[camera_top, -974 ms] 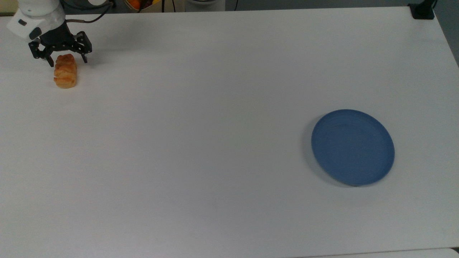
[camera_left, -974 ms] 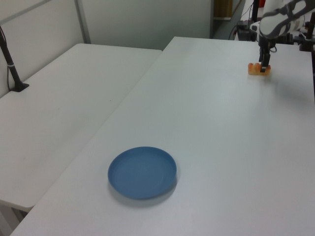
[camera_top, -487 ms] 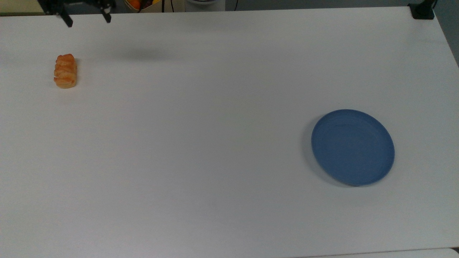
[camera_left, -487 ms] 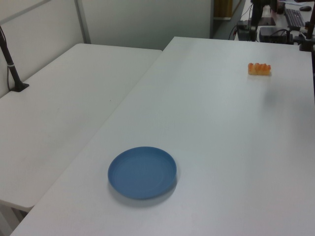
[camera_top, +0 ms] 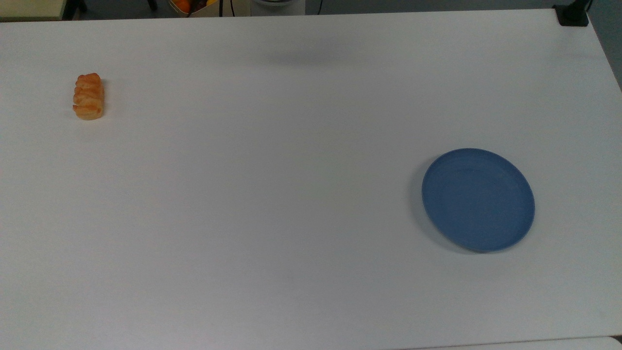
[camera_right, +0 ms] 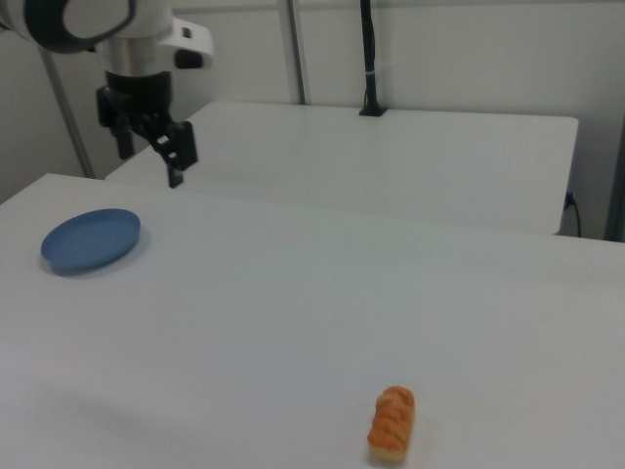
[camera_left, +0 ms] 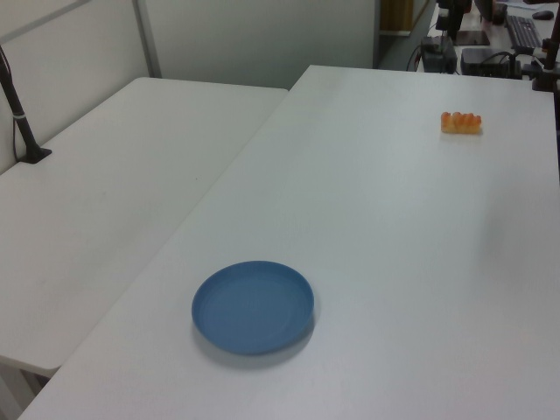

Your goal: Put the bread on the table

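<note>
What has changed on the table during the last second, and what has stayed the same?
One second ago the gripper stood open around the far end of the bread. It has since lifted away and now hangs open, high above the table in the right view. The bread and the blue plate have not moved.

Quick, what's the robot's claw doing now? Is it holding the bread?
Gripper: open and empty, raised in the air. The bread lies alone on the table.
</note>
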Robot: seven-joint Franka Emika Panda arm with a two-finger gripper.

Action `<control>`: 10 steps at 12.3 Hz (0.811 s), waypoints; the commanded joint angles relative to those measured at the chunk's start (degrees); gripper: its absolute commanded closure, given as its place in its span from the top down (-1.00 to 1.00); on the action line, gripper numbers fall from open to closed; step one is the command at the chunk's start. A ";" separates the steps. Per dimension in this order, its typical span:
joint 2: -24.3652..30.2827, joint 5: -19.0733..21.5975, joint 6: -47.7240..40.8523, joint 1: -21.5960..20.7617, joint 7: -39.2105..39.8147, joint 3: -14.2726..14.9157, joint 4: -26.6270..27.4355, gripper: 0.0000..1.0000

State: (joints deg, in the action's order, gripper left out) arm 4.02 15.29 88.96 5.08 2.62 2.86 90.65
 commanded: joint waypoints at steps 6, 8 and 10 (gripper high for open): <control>0.20 -7.20 8.31 -11.15 -4.81 -3.12 5.15 1.00; -0.50 -10.08 12.97 -11.24 -2.81 -2.60 6.63 1.00; -0.59 -11.86 15.10 -11.24 1.23 -1.20 7.00 1.00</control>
State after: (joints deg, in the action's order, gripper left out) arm 2.65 5.18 101.35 -5.48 -0.33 -0.50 96.06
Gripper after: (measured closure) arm 0.000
